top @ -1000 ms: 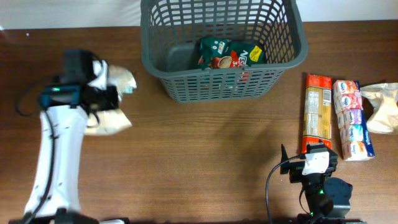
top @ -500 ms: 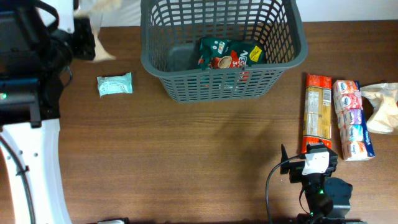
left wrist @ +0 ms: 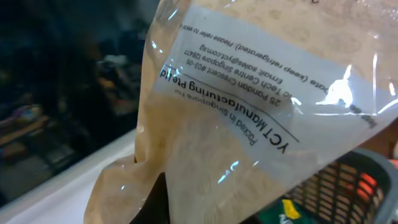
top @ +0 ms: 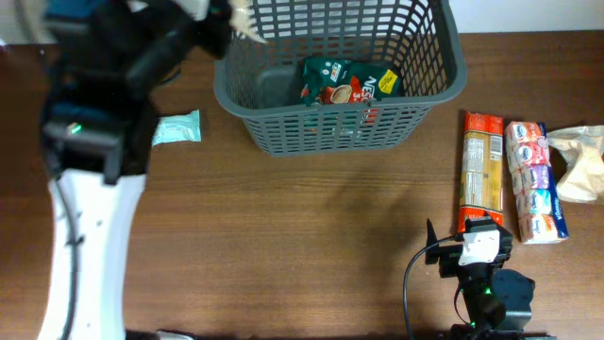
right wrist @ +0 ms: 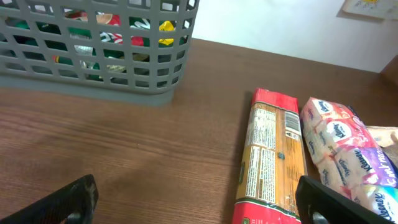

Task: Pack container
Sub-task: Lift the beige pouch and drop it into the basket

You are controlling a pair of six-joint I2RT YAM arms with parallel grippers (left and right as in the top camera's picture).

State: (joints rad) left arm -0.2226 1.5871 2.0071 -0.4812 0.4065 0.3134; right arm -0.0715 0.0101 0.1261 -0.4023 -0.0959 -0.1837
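The dark grey lattice basket (top: 444, 66) stands at the back centre with a green coffee packet (top: 344, 83) inside. My left gripper (top: 203, 19) is raised by the basket's left rim and is shut on a clear packet of beige powder (top: 241, 21). That packet (left wrist: 249, 112) fills the left wrist view, with the basket (left wrist: 367, 180) and the green packet (left wrist: 292, 211) below it. My right gripper (top: 475, 247) is open and empty, low at the front right, just before a red and yellow pasta packet (top: 481, 165). It shows in the right wrist view (right wrist: 199, 208) with the basket (right wrist: 93, 74) ahead.
A small teal packet (top: 177, 129) lies on the table left of the basket. Right of the pasta packet (right wrist: 273, 155) lie a tissue multipack (top: 535, 179) and a beige bag (top: 580, 162). The tissue pack also shows in the right wrist view (right wrist: 339, 146).
My left arm has lifted the beige packet off the table at the left and carried it up and right to the basket's left rim. The teal packet stayed on the table. The right arm is still.
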